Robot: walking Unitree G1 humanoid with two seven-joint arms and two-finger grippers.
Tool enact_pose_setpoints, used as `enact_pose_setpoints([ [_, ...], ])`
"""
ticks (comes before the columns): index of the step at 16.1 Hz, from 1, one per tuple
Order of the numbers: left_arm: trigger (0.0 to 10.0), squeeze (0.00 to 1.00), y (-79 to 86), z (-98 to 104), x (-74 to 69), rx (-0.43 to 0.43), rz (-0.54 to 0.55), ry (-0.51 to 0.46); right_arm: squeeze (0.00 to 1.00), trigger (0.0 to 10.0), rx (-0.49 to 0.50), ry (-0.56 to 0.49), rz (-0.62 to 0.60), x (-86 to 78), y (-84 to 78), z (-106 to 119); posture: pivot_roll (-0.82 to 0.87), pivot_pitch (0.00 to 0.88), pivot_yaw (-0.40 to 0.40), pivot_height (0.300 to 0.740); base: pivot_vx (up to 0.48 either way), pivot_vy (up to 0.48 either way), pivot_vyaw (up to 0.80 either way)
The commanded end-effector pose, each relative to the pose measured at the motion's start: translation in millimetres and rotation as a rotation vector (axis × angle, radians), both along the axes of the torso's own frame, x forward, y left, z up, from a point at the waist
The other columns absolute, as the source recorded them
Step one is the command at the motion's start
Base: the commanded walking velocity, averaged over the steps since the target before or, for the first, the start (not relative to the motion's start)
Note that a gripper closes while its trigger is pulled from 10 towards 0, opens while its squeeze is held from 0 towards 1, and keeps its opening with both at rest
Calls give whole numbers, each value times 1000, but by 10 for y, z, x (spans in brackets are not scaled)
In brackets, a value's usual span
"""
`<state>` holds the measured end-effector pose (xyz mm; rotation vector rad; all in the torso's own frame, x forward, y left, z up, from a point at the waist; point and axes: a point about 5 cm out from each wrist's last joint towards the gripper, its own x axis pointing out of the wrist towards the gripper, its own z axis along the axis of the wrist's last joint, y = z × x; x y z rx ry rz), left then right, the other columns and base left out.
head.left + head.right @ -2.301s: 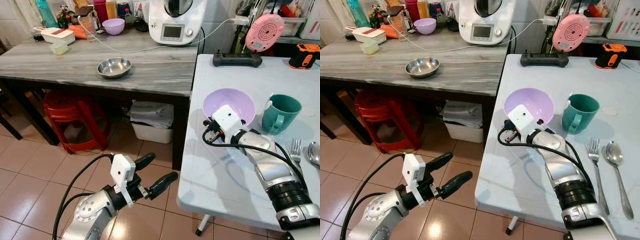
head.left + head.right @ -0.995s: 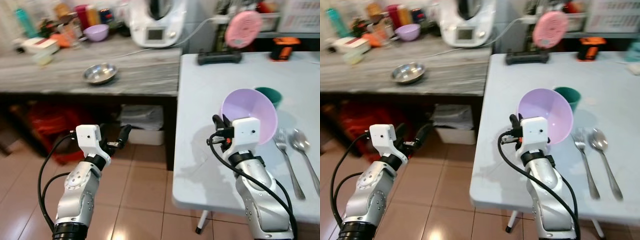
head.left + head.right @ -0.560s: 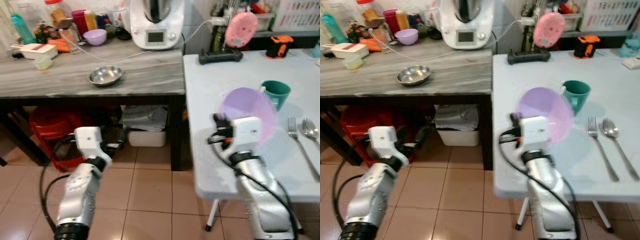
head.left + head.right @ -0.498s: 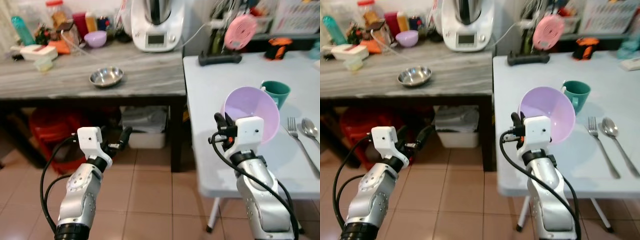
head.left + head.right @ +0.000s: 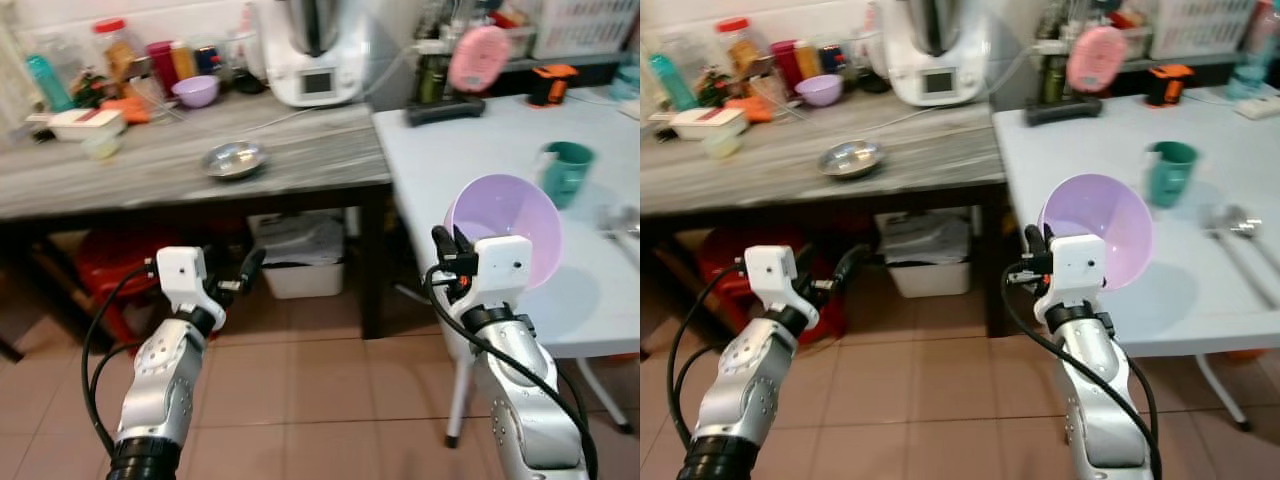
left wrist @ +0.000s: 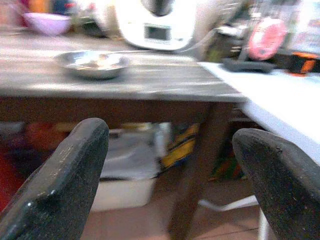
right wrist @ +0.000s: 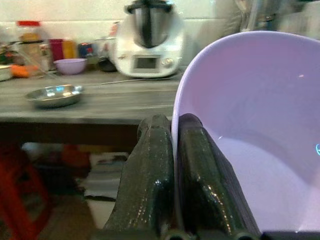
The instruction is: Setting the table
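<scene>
Tiled kitchen floor, a grey counter (image 5: 300, 150) at eleven o'clock and a white table (image 5: 470, 150) at two. Nearest, the left gripper (image 5: 243, 276) hangs with fingers spread, carrying nothing. The right gripper (image 7: 175, 165) pinches the rim of the purple bowl (image 5: 503, 230), one finger inside, one outside. The bowl is raised off the table's near corner and tipped on edge, its mouth facing back towards six, probably for carrying. Beyond stand a green mug (image 5: 567, 172) and a steel dish (image 5: 233, 158).
</scene>
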<state>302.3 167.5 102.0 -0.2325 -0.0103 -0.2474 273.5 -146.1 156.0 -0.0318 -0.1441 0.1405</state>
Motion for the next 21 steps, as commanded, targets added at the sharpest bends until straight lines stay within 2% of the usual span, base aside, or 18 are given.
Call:
enact_pose_setpoints([
  [1, 10000, 0, 121, -9, -5, 25, 41, 4, 0, 10000, 2, -28, 32, 13, 94, 62, -78, 0, 123, 740, 0, 450, 0],
  [10, 10000, 0, 119, -18, 12, 33, 40, 4, 0, 10000, 0, -21, 29, 7, 96, 29, -77, 0, 127, 740, 0, 457, 0],
  [15, 10000, 0, 194, -1, -7, 97, 97, -19, 0, 10000, 1, -23, 31, 5, 93, 31, -74, 0, 129, 740, 0, 0, 0],
  [17, 10000, 0, 236, 28, -31, 132, 116, -35, 0, 10000, 8, -23, 29, -12, 89, 31, -75, 0, 133, 740, 0, 0, 500],
  [19, 10000, 0, 266, 17, -76, 130, 130, -35, 0, 10000, 10, -21, 17, -33, 47, 24, -76, 0, 138, 740, 126, 0, 456],
  [21, 10000, 0, 228, -24, -117, 128, 117, -25, 0, 10000, 13, -11, -1, -54, 3, -3, -78, 0, 138, 740, 309, 0, 0],
])
